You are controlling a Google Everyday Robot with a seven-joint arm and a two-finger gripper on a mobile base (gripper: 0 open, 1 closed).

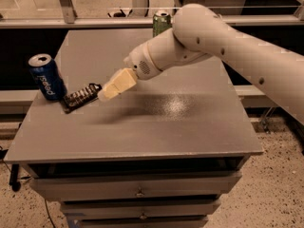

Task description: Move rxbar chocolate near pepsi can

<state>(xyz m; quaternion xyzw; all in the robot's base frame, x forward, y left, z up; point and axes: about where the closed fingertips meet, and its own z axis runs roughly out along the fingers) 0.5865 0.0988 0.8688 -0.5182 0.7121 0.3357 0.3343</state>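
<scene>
- Surface [199, 127]: grey cabinet top.
- Arm [228, 46]: reaches in from the right, angled down to the left.
- Tool [111, 90]: just beside the bar's right end; open or closed cannot be told.
- Pepsi can [46, 77]: upright, near the left edge.
- Rxbar chocolate [80, 97]: flat on the surface, just beside the pepsi can.
- Green can [161, 22]: far edge, behind the arm.

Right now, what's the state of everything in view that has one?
pepsi can: upright, near the table's left edge.
rxbar chocolate: lying on the table, just right of the pepsi can.
gripper: low over the table, at the bar's right end; contact unclear.
green can: upright at the far edge, partly behind the arm.
drawers: shut.
</scene>
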